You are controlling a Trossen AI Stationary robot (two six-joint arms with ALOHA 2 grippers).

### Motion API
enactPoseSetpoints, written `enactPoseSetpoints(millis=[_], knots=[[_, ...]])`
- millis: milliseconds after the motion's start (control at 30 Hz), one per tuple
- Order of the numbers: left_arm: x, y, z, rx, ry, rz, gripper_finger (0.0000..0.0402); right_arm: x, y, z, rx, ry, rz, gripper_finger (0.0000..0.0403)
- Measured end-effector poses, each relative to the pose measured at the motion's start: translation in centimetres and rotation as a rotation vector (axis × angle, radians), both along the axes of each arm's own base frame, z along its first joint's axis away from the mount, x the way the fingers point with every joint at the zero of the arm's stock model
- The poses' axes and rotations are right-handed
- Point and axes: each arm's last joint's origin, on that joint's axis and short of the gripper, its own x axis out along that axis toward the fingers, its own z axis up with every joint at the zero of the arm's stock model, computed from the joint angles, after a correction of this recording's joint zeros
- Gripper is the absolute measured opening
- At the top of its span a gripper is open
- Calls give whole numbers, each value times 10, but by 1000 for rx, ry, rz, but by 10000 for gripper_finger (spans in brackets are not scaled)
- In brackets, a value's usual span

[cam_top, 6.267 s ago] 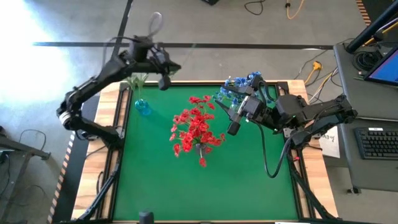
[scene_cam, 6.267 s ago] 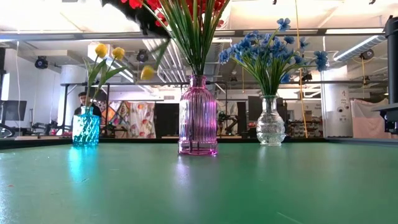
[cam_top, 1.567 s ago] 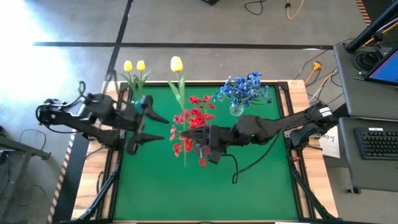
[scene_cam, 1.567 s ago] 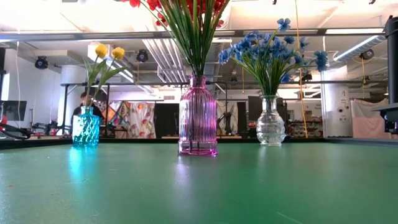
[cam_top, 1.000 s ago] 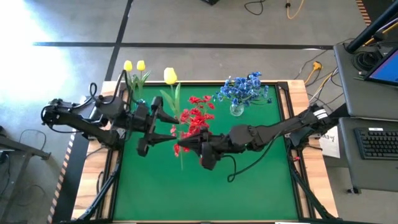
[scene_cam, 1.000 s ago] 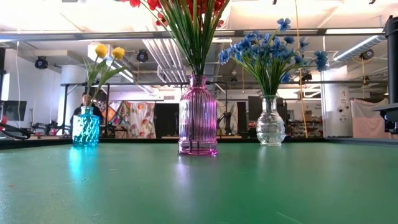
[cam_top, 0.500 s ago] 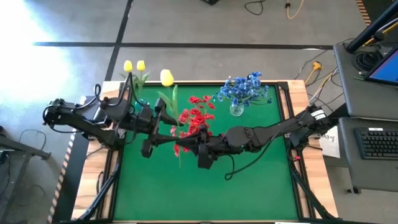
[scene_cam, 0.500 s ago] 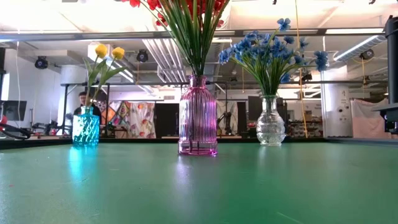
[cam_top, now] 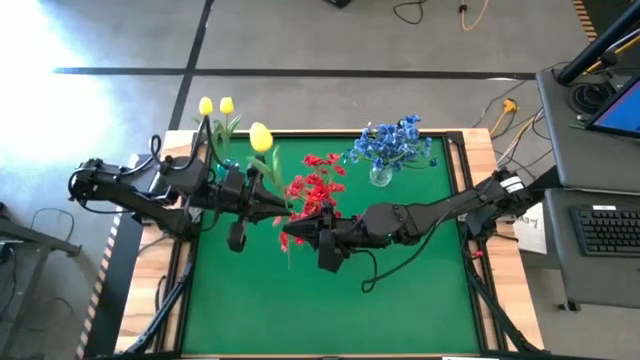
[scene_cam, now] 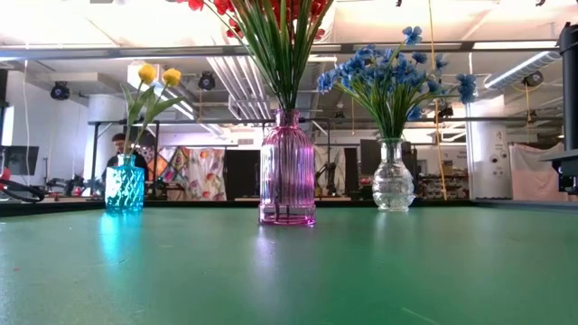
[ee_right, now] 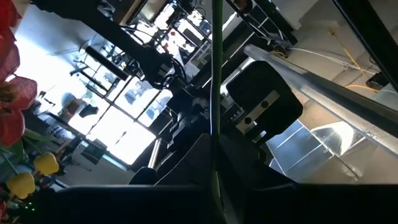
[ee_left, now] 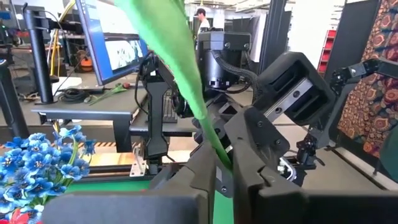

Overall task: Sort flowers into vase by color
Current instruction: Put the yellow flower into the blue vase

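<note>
Yellow tulip (cam_top: pixel 261 137) is pinched on its stem by both the left gripper (cam_top: pixel 283 209) and the right gripper (cam_top: pixel 294 228); uneven release may bend the stem.

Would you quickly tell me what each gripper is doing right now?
Left gripper: closed on the yellow tulip, at its stem.
Right gripper: closed on the same stem, lower down.

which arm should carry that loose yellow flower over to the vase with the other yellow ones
Left, probably. Both grippers, left gripper and right gripper, are shut on the yellow flower stem, but the left arm's side is where the teal vase with the yellow buds stands.
</note>
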Motion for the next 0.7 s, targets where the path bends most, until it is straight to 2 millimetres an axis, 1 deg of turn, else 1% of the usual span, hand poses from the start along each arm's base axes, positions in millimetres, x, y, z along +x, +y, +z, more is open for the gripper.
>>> enactPoseSetpoints(millis=[200,333,500,600,700], knots=[[-2,0,2,0,-8,2,2,0,-1,0,17,-3,-26,13],[-7,2,4,-2,-20,5,1,0,-2,1,22,-10,-49,13],[-14,3,6,-1,-12,5,0,-1,-2,3,74,-36,-44,15],[-17,4,6,-7,-3,4,0,-1,-2,5,133,-41,-40,33],[-18,4,6,-10,-3,1,0,-1,-2,6,171,-50,-41,70]])
